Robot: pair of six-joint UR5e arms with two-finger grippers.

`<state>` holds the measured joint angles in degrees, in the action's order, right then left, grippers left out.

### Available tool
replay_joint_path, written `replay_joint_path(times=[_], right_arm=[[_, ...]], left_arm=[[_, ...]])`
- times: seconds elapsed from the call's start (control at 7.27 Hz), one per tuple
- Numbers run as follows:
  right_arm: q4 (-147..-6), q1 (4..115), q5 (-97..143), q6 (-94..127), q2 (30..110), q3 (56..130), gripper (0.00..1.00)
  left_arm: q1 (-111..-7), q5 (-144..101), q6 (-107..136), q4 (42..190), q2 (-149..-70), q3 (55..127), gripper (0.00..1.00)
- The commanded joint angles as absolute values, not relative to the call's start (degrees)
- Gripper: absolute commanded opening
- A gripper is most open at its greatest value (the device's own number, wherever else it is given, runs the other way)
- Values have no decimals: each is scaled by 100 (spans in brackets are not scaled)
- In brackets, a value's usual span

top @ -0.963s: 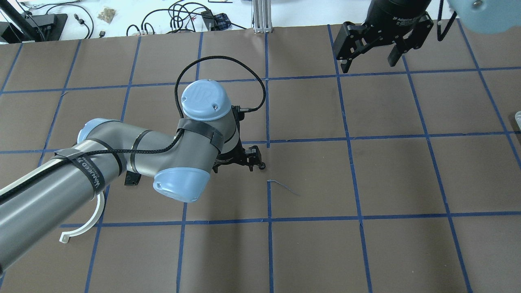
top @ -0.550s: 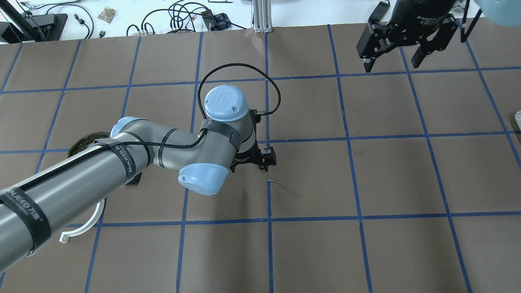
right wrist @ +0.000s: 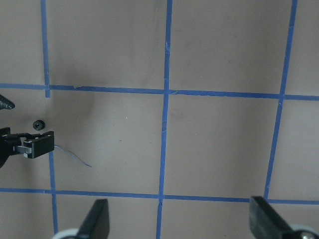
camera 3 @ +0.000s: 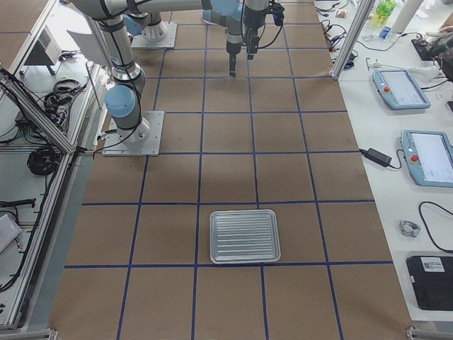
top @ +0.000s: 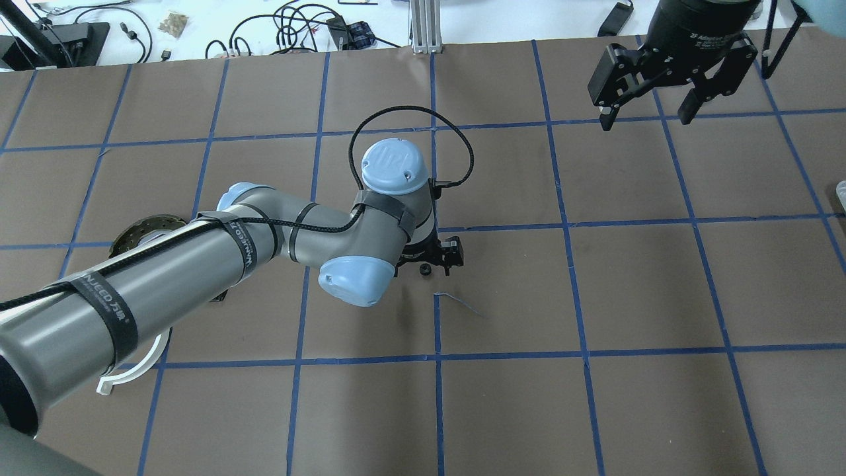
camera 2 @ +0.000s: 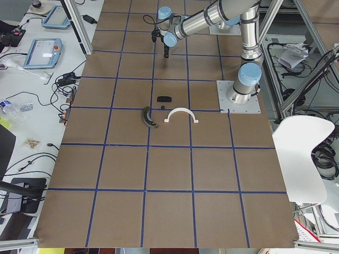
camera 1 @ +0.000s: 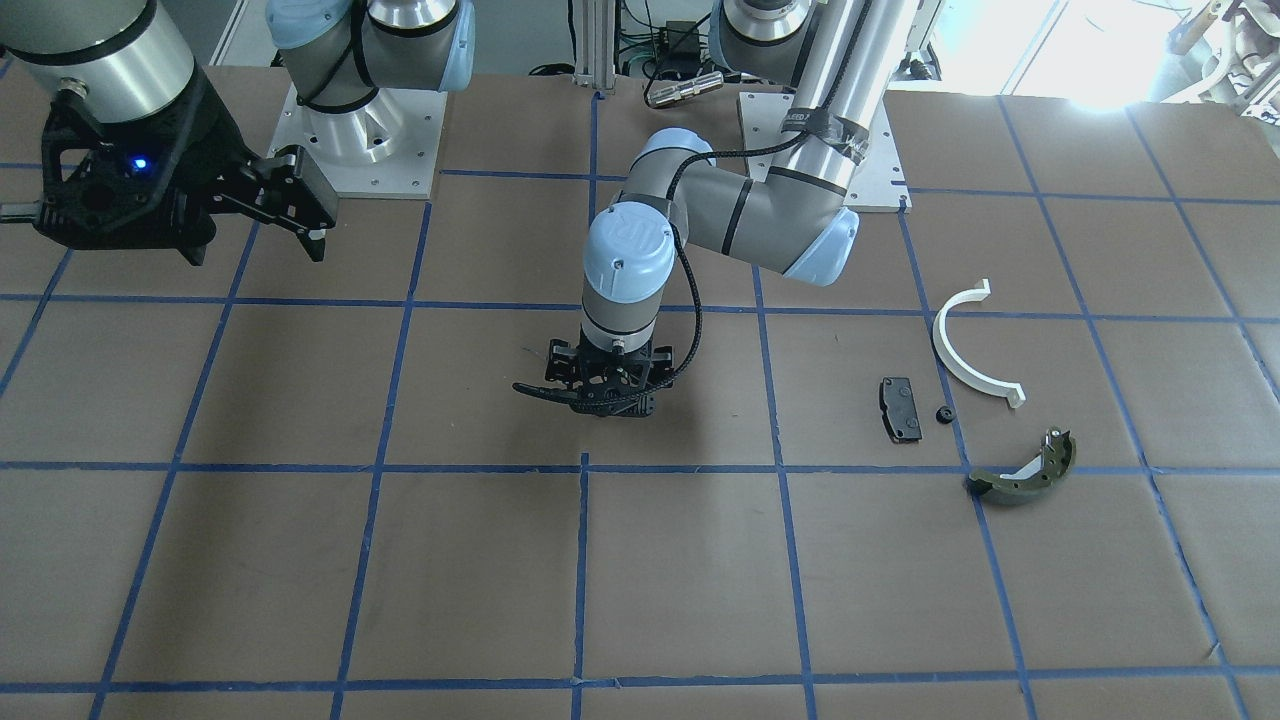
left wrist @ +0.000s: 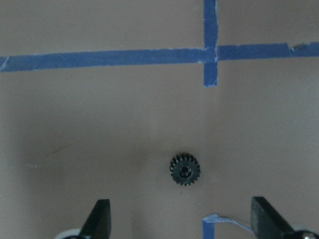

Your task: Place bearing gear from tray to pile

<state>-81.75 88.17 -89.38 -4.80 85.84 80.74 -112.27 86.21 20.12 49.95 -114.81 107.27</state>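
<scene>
Fingers [left wrist: 99, 219] on the left arm now straddle the unmoved bearing gear [left wrist: 185, 169].

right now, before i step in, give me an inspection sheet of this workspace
surface: brown table with a blue tape grid; one tape end peeled up
job's things: small black gear flat at the table's middle, far from the pile of white half-ring, black pad and brake shoe; tray at the right end
clutter: small black piece beside the pad
grippers: left gripper open above the gear, not touching; right gripper open, raised, holding nothing
cables: black cable loops off the left wrist
surroundings: loose cords on the bench beyond; white chair
</scene>
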Motion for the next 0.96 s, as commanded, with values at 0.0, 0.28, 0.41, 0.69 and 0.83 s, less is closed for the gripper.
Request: replay_joint_path(times=[0.0,0.28,0.41,0.69,0.83], right_arm=[[-8139,8824,-8956,-431,8596,8068,100],[-8121,8816,-8929,-456,8587,8086,100],[-8130,8815,-8956,-492,8578,8086,100],[-8121,8815,-8903,-448,8560,8086,100],[-8043,8815,-8929,-483,8595,8121,100]], left_arm=[[-11232,8613,1986,4852,-11610,10714,100],[-11250,8613,2030,4737,-11707,10714,100],[-11259,8613,2030,4711,-11733,10714,95],[-11259,8631,2004,4720,-11733,10705,55],[-11259,8631,2039,4720,-11733,10705,36]])
